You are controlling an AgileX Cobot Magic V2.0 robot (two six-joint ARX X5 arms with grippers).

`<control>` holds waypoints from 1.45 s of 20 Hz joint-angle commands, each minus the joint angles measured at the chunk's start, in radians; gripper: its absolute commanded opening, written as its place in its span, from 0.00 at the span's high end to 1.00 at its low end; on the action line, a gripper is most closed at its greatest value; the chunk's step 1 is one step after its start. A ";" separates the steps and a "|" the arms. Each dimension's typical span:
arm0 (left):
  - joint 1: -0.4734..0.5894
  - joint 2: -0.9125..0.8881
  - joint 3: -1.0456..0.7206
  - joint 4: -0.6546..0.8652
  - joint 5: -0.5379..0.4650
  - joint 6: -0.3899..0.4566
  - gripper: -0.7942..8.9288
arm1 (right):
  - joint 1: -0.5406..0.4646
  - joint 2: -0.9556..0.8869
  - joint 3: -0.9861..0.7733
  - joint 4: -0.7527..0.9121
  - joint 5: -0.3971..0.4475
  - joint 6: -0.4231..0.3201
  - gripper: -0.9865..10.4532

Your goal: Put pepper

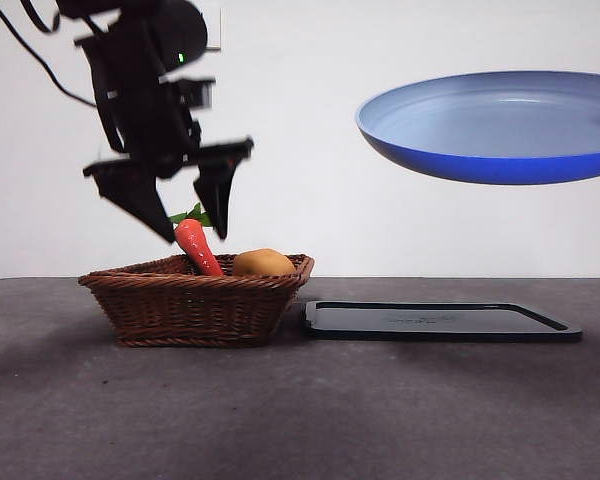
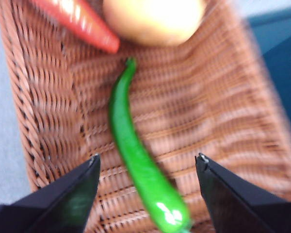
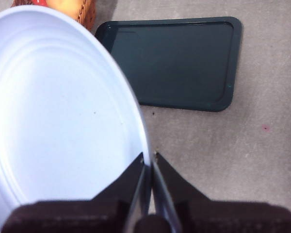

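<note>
In the front view, the left gripper (image 1: 193, 238) is held just above a brown wicker basket (image 1: 197, 301) with its jaws spread apart and nothing between them. A carrot (image 1: 198, 247) and a round orange-yellow fruit (image 1: 263, 263) are seen over the basket rim. A dark tray (image 1: 438, 321) lies on the grey tabletop (image 1: 300, 410) just beside the basket. A blue plate (image 1: 495, 125) is held in the air above the tray.

In the left wrist view, the pepper (image 2: 140, 160) is seen lying on the basket floor, between the open jaws but untouched.

In the right wrist view, the right gripper (image 3: 149, 158) is clamped on the plate's rim.
</note>
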 commanded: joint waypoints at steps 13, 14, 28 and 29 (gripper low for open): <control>-0.039 0.163 0.026 0.022 -0.045 -0.006 0.59 | 0.000 0.002 0.021 0.013 -0.009 0.013 0.91; -0.040 0.163 0.026 0.020 -0.043 -0.007 0.62 | 0.000 0.002 0.021 0.013 -0.009 0.012 0.91; -0.046 0.160 0.027 0.000 -0.040 -0.016 0.79 | 0.000 0.002 0.021 0.013 -0.009 0.004 0.91; -0.046 0.158 0.027 0.000 -0.037 -0.025 0.79 | 0.000 0.002 0.021 0.013 -0.009 0.004 0.91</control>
